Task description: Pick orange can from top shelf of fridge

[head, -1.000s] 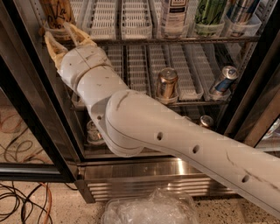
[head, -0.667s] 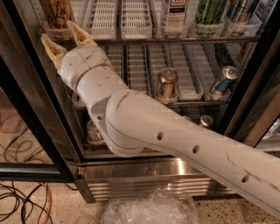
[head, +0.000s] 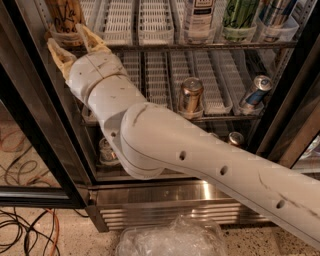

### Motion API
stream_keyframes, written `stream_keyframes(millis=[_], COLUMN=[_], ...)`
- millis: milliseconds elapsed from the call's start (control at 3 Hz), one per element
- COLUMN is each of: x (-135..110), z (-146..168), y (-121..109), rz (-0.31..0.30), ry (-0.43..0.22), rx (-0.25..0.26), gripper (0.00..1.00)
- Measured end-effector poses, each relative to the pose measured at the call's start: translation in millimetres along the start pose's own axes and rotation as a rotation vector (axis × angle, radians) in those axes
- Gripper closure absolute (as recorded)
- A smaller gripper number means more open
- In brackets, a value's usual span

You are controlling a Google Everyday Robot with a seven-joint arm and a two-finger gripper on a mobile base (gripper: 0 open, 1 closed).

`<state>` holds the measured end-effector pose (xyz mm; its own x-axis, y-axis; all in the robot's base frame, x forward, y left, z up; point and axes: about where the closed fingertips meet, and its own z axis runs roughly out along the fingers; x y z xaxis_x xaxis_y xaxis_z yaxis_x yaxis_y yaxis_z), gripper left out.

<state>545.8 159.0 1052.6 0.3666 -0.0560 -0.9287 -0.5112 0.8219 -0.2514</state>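
Orange-brown and marked with dark scribbles, the orange can [head: 65, 15] stands upright at the upper left of the frame, at the left end of the top shelf [head: 225, 46] of the fridge [head: 35, 135], its foot in a clear front cup. Right below it we see the gripper [head: 66, 36], its two tan fingers [head: 92, 41] spread apart to either side of the cup; we cannot tell whether they touch it. The white arm [head: 200, 160] runs from there down to the lower right.

On the rack below, a copper-gold can [head: 190, 95] stands near the centre, with a blue-and-silver can [head: 255, 90] leaning to its right. Further right along the top shelf we see a clear bottle [head: 200, 15] and a green container [head: 240, 12]. Crumpled clear plastic [head: 170, 240] lies at the bottom centre of the frame, below the steel louvred base [head: 165, 212], and cables [head: 25, 225] trail at lower left.
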Motion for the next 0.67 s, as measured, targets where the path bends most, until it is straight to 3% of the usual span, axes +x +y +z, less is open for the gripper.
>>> stream_keyframes(millis=[333,667], x=[0.1,1.1], z=[1.6,6.0], y=[-0.3,-0.5], rz=[-0.001,-0.004], ry=[0.0,0.001], rx=[0.0,-0.004], gripper=[0.44,0.27])
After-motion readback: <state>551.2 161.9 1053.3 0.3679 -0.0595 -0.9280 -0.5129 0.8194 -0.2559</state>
